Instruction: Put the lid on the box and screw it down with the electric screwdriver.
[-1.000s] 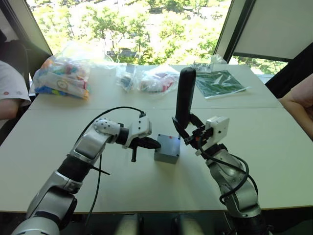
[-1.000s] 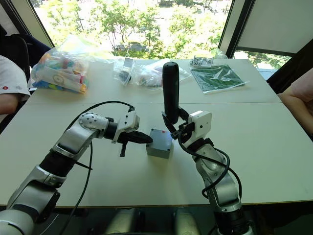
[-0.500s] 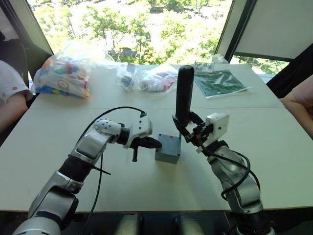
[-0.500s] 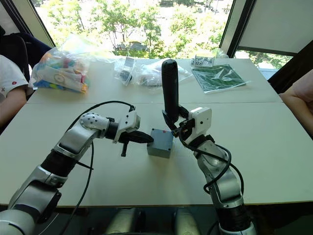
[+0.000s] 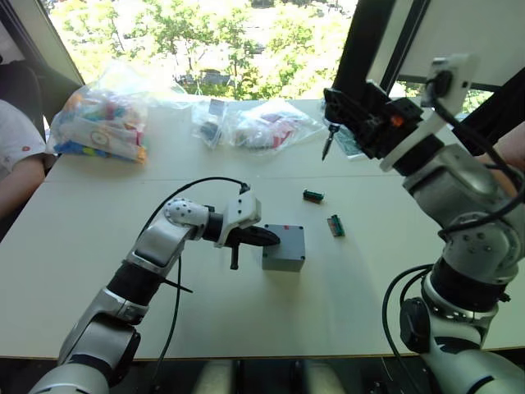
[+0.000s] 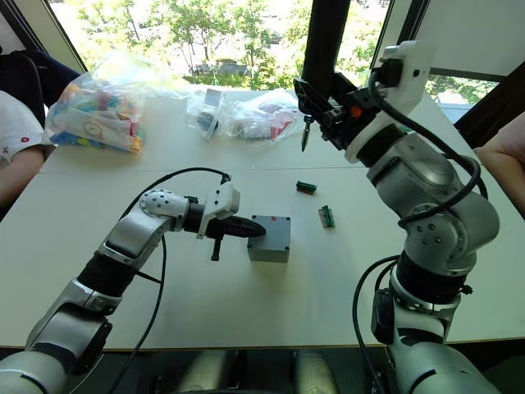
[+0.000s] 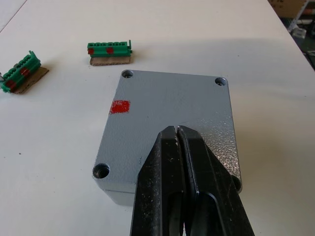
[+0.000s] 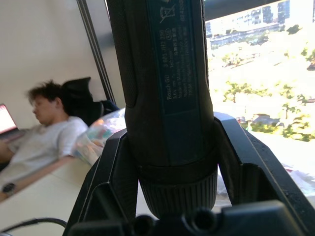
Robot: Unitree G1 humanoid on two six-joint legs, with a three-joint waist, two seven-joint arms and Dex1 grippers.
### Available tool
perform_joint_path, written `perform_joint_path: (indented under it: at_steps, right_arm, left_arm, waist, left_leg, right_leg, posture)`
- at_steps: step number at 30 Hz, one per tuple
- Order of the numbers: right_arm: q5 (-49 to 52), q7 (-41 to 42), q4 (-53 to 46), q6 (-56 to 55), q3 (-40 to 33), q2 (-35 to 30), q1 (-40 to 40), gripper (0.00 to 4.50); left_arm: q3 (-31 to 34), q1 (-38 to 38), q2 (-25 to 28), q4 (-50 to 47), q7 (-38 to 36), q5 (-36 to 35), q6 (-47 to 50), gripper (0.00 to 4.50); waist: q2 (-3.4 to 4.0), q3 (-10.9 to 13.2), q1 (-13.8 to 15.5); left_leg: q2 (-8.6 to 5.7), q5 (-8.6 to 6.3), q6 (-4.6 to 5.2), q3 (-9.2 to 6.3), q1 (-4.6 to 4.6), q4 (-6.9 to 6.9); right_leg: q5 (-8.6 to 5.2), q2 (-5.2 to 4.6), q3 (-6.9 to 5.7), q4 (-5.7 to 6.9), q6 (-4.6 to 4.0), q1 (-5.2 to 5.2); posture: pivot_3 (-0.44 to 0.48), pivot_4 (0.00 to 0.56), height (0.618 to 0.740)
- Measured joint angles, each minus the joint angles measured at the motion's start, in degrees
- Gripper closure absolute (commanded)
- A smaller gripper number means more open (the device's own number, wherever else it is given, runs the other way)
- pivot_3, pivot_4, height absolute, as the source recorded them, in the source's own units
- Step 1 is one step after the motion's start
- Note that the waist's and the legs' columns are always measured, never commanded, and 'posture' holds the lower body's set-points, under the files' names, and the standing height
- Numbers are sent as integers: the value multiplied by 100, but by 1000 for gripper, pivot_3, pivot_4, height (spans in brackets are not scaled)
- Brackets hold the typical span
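Compared with a second ago: find the right pincer (image 5: 353,111) lifted from low beside the box (image 5: 283,261) to high over the far half of the desk (image 5: 98,246), well apart from the box. Grips the electric screwdriver (image 8: 167,98) clenched between both fingers, body up, thin bit (image 5: 326,146) pointing down and engaged with nothing.

Find the left pincer (image 7: 178,135) where it was, fingers pressed together on nothing, tips lying over the left part of the box top.

See the lid (image 7: 172,113) seated flush on the box near the middle of the desk, red mark on its upper face, holes at all four corners. Cannot tell whether screws sit in them.

Note two green terminal blocks (image 5: 312,195) (image 5: 335,225) on the desk beyond and right of the box, uncovered now that the arm is up.

Judge: lidding looks done; the tool is being carried away from the box, next to be set down, while the left pincer steadies the box.

Writing: read "Bosch GO" on the screwdriver's label in the right wrist view, under a crossed-out bin symbol; cannot read the smaller lines below. Find no lettering on the red mark.
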Motion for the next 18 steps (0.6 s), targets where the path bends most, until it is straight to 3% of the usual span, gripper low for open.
perform_joint_path:
  at_steps: [5,7,12,14,18]
  right_arm:
    - [582,-474,1176,2323,-1081,-975,-616,2713]
    - [660,-471,1552,2855,-1168,-1461,-508,2713]
    - [1183,-530,3188,2878,-2,-3399,832,2713]
    - [1459,-638,3964,2881,541,-3654,1140,2713]
    - [2116,-762,4362,2881,1044,-3653,1150,2713]
  left_arm:
    - [232,144,18,-203,26,-385,564,4500]
    - [368,171,111,-415,35,-548,785,4500]
    - [740,455,582,-1636,-3,-1129,1349,4500]
    - [754,554,711,-1837,39,-1203,1465,4500]
    - [620,580,614,-1917,303,-1146,1499,4500]
  waist:
    - [5,13,18]
    - [12,21,8]
    - [16,29,-7]
    - [33,53,-56]
    - [49,121,-169]
  left_leg:
    - [-5,2,3,2,-4,13]
    - [-5,2,4,3,-9,2]
    - [-5,-2,10,13,-38,-7]
    - [-5,-2,12,23,-44,8]
    - [0,11,32,34,-29,19]
  right_leg:
    - [0,-15,-2,-2,-4,6]
    - [0,-15,-2,-7,-4,-2]
    - [-6,-9,-2,-26,-3,-24]
    - [-5,-7,5,-17,0,-29]
    - [14,12,20,5,29,-27]
  posture:
    - [0,150,740]
    - [0,150,740]
    - [0,150,740]
    - [0,150,740]
    - [0,150,740]
